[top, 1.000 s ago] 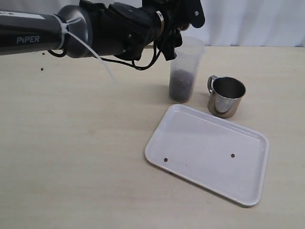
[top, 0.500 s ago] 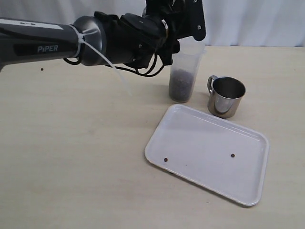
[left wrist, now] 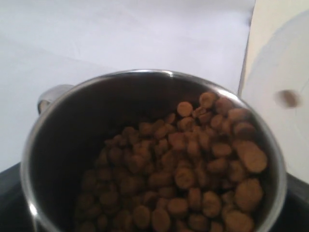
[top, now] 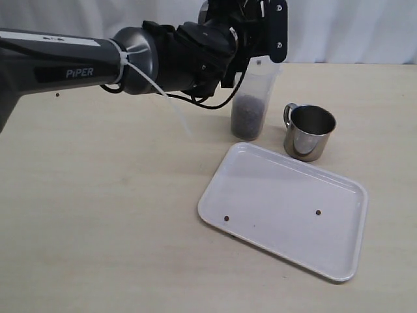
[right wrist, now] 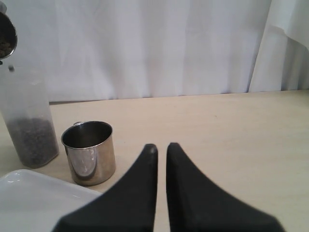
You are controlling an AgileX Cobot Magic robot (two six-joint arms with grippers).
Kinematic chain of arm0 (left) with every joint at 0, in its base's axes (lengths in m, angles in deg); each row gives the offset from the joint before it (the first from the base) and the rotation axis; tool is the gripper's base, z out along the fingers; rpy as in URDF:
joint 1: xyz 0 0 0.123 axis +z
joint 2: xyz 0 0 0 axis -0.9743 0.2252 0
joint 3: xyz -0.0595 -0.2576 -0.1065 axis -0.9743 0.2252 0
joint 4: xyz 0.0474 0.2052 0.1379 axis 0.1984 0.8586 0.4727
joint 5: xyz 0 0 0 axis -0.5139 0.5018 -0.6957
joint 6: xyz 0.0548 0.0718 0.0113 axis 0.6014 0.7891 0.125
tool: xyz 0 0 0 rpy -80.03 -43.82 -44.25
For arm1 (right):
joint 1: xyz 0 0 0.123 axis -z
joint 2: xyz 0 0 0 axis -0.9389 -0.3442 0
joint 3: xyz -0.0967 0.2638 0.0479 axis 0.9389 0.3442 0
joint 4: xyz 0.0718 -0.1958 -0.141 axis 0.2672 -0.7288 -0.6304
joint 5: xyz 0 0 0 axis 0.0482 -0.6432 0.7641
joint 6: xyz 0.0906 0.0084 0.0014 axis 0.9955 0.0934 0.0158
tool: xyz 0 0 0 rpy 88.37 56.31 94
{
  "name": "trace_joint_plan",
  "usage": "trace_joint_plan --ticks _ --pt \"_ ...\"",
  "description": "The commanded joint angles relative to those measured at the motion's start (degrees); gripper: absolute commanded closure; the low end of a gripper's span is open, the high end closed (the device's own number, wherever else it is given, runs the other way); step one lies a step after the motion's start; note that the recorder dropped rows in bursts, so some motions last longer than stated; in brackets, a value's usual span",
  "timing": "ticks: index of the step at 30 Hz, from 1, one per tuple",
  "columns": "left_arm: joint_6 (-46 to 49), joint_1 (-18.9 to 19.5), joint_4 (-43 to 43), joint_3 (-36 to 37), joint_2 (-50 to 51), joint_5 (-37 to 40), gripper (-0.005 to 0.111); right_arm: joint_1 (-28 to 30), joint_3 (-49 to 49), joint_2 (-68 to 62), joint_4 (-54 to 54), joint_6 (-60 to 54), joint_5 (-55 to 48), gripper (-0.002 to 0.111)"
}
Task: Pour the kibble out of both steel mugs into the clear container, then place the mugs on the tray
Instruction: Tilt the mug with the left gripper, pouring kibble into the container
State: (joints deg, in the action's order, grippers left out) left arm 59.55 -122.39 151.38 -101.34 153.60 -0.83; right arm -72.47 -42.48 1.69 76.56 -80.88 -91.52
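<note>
My left gripper (top: 259,29) is shut on a steel mug (left wrist: 145,150), held tilted above the mouth of the clear container (top: 253,91). The mug is still heaped with kibble (left wrist: 193,164), and one pellet (left wrist: 288,98) is falling from its lip. The container is about a third full of kibble (top: 247,117). In the exterior view my gripper hides most of the held mug. The second steel mug (top: 308,133) stands empty just right of the container, behind the white tray (top: 287,195). My right gripper (right wrist: 161,147) is shut on nothing, hovering short of that mug (right wrist: 89,152).
Two stray pellets lie on the tray (top: 226,218) (top: 318,212), and another pellet (top: 57,95) lies on the table at far left. A white curtain backs the table. My left arm (top: 98,62) stretches across the upper left.
My left arm has reached further right and turned the mug more steeply over the container's mouth. The second mug, tray and right gripper have not moved.
</note>
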Motion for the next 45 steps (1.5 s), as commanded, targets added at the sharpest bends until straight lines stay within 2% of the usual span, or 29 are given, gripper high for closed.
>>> trace_joint_plan --ticks 1,7,11,17,45 --pt "4.89 -0.21 0.71 -0.66 0.53 0.90 0.107 -0.20 0.29 0.19 -0.16 -0.56 0.09 0.103" --pt "5.39 -0.21 0.71 -1.96 0.64 0.90 0.107 -0.20 0.29 0.19 -0.16 -0.56 0.09 0.103" --pt "11.26 -0.21 0.71 -1.96 0.87 1.07 0.107 -0.20 0.29 0.19 -0.16 -0.56 0.09 0.103" --pt "11.40 -0.21 0.71 -4.38 2.55 1.65 0.107 -0.20 0.29 0.19 -0.16 -0.56 0.09 0.103" --pt "16.09 -2.33 0.71 -4.87 2.55 7.06 0.107 -0.20 0.29 0.19 -0.16 -0.56 0.09 0.103"
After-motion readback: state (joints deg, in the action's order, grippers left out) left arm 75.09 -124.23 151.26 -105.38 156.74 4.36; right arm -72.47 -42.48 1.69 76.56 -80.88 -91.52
